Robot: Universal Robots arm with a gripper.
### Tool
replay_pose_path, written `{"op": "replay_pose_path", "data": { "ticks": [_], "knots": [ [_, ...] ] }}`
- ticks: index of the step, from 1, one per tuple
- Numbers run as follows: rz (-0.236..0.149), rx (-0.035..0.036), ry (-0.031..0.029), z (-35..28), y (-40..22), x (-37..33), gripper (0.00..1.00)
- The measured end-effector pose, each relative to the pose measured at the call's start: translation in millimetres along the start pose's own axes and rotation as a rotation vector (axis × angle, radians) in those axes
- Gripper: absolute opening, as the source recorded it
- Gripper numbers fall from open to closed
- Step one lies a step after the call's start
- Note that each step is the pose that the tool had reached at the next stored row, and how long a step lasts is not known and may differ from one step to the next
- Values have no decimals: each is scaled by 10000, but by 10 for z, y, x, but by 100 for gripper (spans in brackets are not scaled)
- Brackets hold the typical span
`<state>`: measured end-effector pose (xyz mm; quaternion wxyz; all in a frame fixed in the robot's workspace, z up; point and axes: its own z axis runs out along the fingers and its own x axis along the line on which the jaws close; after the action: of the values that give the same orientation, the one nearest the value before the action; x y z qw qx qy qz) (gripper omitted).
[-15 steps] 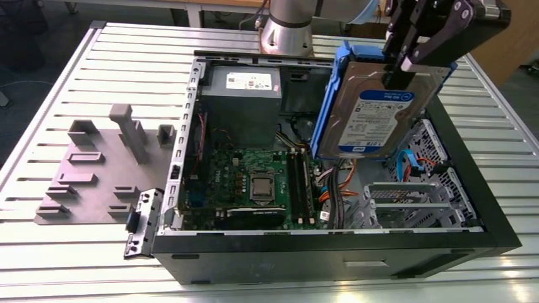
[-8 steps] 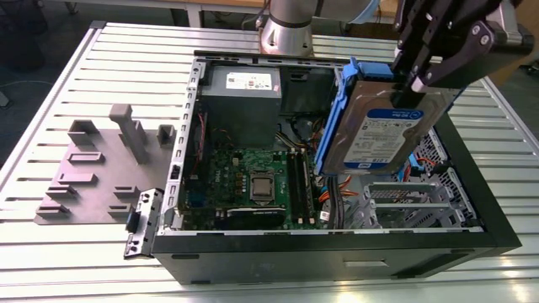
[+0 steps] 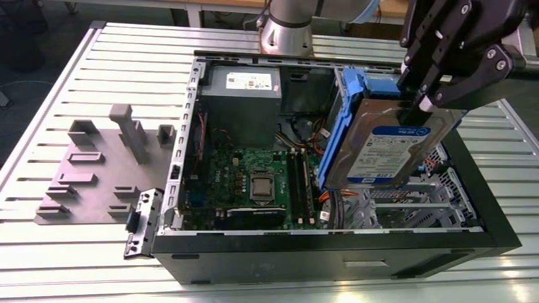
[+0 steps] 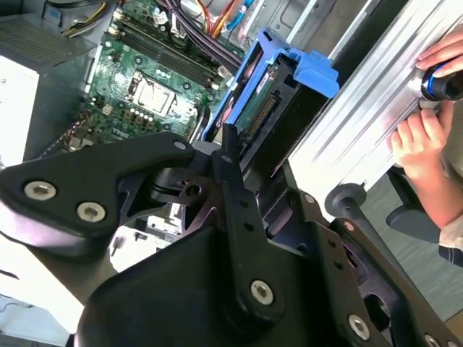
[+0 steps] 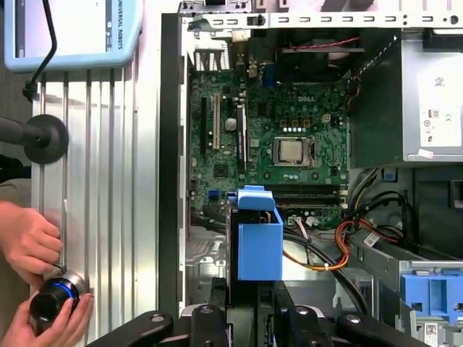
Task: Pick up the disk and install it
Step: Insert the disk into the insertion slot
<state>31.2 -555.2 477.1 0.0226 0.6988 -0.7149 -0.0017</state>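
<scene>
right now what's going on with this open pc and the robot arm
The arm's hand is shut on the disk, holding it on edge and tilted over the open computer case, between the motherboard and the grey drive cage. The disk is lifted, not seated in the cage. At the edge of the table, a person's hands hold a small knob with a blue ring.
</scene>
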Motion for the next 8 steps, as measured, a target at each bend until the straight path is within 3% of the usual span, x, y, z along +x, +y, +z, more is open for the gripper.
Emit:
{"op": "replay_pose_path", "data": {
  "ticks": [8],
  "knots": [
    [3,0,1,13,-47,14,35]
  ]
}}
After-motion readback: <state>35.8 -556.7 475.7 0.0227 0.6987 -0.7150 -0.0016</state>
